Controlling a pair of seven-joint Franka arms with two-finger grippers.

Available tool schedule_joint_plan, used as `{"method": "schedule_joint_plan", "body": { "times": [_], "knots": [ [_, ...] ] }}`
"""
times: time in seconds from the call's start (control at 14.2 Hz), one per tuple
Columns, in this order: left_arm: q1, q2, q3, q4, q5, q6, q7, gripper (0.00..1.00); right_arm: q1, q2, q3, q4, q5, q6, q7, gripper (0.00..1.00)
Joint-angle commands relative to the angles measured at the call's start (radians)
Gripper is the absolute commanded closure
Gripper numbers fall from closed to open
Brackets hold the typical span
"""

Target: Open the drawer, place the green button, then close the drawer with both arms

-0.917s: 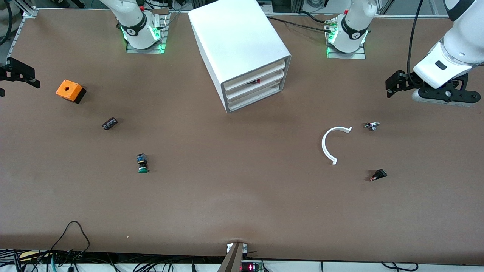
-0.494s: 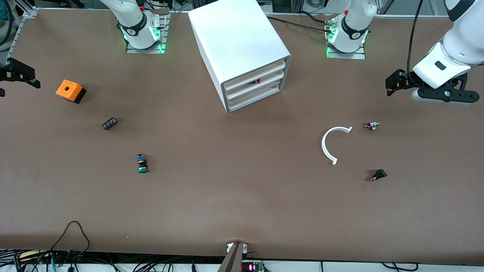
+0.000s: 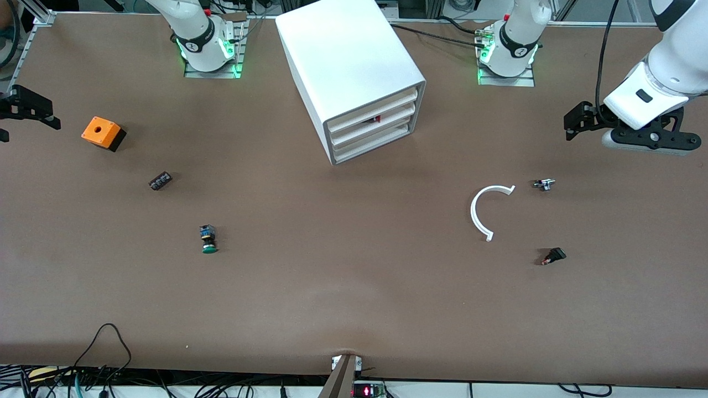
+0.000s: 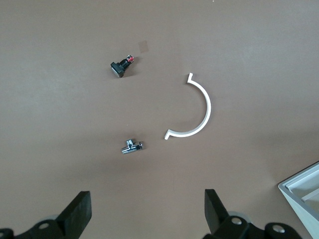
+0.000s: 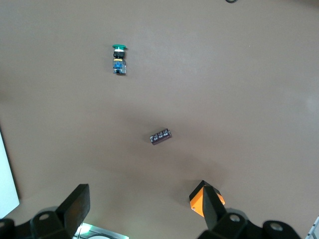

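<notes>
1. At the front view's left edge, upper part, the right pincer (image 3: 11,113) hangs over the counter (image 3: 343,287), empty with its fingers (image 5: 75,206) spread wide.
2. Just inward sits an orange cube (image 3: 102,133); below it in the frame lies a small dark block (image 3: 160,181).
3. The button (image 3: 208,239) lies on its side in the left-centre of the frame, green cap toward the camera, well apart from the cabinet.
4. The white cabinet (image 3: 348,72) stands at top centre; the drawer (image 3: 373,145), its lowest, is shut.
5. Right of centre lie a white arc (image 3: 482,210), a small metal part (image 3: 543,184) and a black-and-red switch (image 3: 553,256).
6. At the upper right, the left pincer (image 3: 575,122) hovers over the counter, fingers (image 4: 79,214) wide apart and empty.
</notes>
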Motion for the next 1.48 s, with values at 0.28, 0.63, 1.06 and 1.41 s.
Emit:
{"method": "schedule_joint_plan", "body": {
  "times": [0.28, 0.63, 1.06, 1.41],
  "knots": [
    [-0.005, 0.015, 0.002, 0.034, -0.018, -0.026, 0.014, 0.00, -0.007, 0.056, -0.002, 0.006, 0.015, 0.002, -0.014, 0.00],
    [-0.004, 0.015, 0.002, 0.034, -0.018, -0.026, 0.019, 0.00, -0.009, 0.080, -0.002, 0.006, 0.087, 0.059, 0.006, 0.00],
    [-0.002, 0.015, 0.002, 0.036, -0.018, -0.029, 0.010, 0.00, -0.001, 0.146, 0.001, 0.005, 0.111, 0.128, 0.003, 0.00],
    [-0.002, 0.015, 0.002, 0.034, -0.018, -0.029, 0.011, 0.00, 0.003, 0.201, 0.009, 0.005, 0.108, 0.155, -0.015, 0.00]
  ]
}}
